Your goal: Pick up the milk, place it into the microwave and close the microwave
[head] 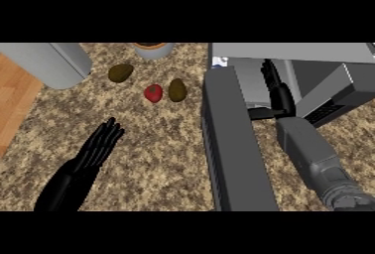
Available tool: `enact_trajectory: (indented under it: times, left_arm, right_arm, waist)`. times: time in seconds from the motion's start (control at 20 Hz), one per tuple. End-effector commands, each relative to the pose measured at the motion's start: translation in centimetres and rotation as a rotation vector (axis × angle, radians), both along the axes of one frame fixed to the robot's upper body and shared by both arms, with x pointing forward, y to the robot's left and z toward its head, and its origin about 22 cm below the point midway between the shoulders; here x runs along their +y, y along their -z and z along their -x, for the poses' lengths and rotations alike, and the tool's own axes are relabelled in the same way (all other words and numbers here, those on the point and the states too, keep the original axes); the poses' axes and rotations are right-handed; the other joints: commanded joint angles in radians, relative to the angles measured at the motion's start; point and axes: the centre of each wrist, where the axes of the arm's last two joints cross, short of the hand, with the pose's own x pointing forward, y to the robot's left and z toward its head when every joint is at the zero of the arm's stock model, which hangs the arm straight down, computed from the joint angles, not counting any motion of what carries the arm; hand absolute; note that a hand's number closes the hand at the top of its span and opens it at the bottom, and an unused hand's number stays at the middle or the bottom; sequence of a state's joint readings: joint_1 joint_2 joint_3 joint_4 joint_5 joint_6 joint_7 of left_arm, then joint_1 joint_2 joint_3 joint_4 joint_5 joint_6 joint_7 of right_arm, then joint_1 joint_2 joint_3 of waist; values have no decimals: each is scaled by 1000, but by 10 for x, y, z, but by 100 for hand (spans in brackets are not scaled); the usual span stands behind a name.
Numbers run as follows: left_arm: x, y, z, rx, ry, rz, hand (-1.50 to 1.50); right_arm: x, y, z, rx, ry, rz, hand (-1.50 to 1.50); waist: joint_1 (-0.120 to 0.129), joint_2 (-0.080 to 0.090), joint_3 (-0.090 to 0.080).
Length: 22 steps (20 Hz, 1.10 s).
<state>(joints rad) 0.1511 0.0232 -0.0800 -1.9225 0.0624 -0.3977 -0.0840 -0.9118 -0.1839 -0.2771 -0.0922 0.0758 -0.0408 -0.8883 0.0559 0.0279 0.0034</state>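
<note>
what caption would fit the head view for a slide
Right hand reaches into the open microwave past its door; left hand rests open on the counter.

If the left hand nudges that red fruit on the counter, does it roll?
Probably a little. The red fruit looks small, rounded and slightly elongated, so it would likely wobble off-line rather than roll straight. The speckled counter looks flat. It lies close beside a brown fruit, so a push rightward may bump that.
</note>
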Motion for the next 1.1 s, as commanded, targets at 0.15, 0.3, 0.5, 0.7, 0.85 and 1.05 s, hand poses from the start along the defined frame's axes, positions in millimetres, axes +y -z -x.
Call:
enact_trajectory:
  times: [0.15, 0.3, 0.5, 0.7, 0.85, 1.05]
  left_arm:
    - [-25, 20, -10, 38, 172, -88, 150]
    - [-48, 27, -20, 14, 173, -137, 150]
    - [-37, 24, -42, 66, 188, -127, 150]
    - [-54, 29, -46, 41, 168, -247, 150]
    - [-76, 55, -40, 90, 291, -300, 150]
    - [-99, 75, -42, 106, 357, -318, 150]
  right_arm:
    - [-15, 20, 18, -9, -32, -69, -150]
    - [-43, 36, 38, -15, -59, -40, -150]
    - [-52, 52, 57, -18, -82, -61, -150]
    - [-43, 56, 64, -10, -95, -66, -150]
    - [-62, 67, 84, -7, -103, -54, -150]
    - [-89, 62, 101, -29, -106, -49, -150]
  waist:
    - [-31, -15, -2]
    - [-47, -21, -2]
    - [-53, -25, -3]
    - [-77, -36, -5]
    - [-77, -34, -5]
    - [-85, -35, -5]
